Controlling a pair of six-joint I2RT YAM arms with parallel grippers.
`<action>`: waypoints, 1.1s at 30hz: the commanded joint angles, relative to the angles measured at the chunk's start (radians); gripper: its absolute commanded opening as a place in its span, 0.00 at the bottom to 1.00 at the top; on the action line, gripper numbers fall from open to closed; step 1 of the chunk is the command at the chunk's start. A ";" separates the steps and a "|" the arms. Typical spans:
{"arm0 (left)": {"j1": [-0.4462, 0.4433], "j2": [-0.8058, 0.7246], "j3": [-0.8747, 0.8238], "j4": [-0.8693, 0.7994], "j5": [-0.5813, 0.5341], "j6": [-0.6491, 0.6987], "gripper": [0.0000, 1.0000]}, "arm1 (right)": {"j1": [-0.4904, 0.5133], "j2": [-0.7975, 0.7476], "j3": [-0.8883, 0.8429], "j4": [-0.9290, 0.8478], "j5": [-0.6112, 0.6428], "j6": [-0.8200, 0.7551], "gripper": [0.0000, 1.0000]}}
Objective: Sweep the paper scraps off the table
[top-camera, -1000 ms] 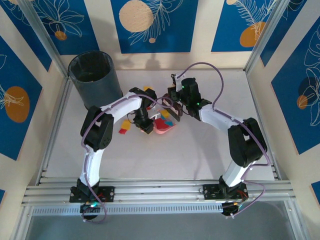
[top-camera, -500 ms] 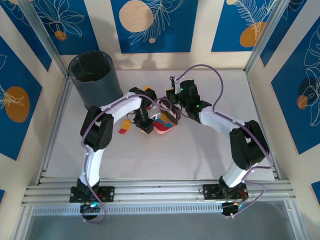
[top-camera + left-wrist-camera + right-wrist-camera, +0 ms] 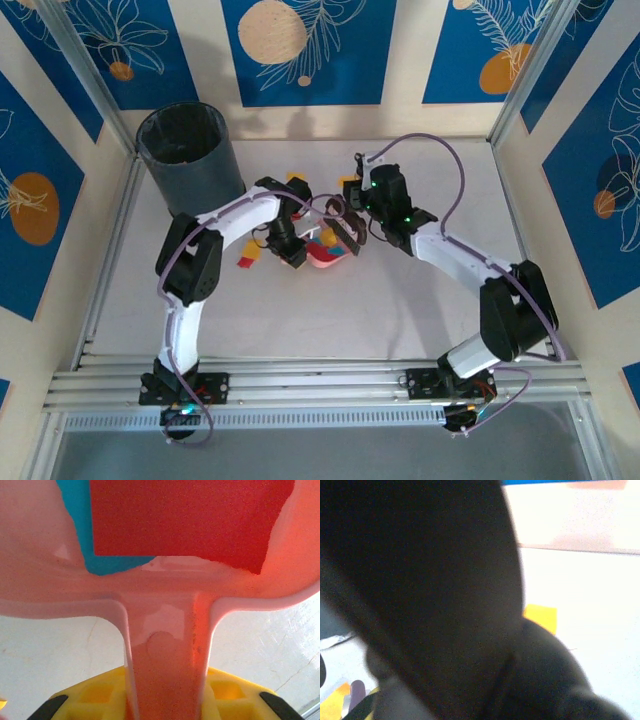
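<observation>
My left gripper (image 3: 291,250) is shut on the handle of a pink dustpan (image 3: 331,257) resting on the table (image 3: 400,310). In the left wrist view the handle (image 3: 167,650) runs between the yellow fingers (image 3: 227,692), and a red scrap (image 3: 185,520) lies over a teal one (image 3: 75,525) in the pan. My right gripper (image 3: 352,222) is shut on a dark brush (image 3: 346,233) at the pan's far right edge; up close the brush (image 3: 430,580) is a dark blur. Loose paper scraps lie left of the pan (image 3: 246,261), behind it (image 3: 295,178) and beside the brush (image 3: 541,616).
A tall dark grey bin (image 3: 190,155) stands at the back left corner of the table. Aluminium rails (image 3: 320,385) edge the near side, and patterned walls close in the other sides. Bare table stretches to the right and in front of the pan.
The right arm's elbow has swung out to the right and its wrist has shifted slightly right and forward, toward the near side, with the brush still by the pan. The left arm and dustpan have not moved.
</observation>
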 commanded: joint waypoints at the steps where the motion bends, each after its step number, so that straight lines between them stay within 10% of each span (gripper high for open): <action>1: 0.009 -0.070 -0.019 0.038 -0.023 -0.007 0.00 | -0.024 -0.091 -0.031 0.009 0.062 0.041 0.00; 33: 0.204 -0.388 0.063 0.217 0.215 -0.225 0.00 | -0.141 -0.329 -0.237 -0.106 0.050 0.079 0.00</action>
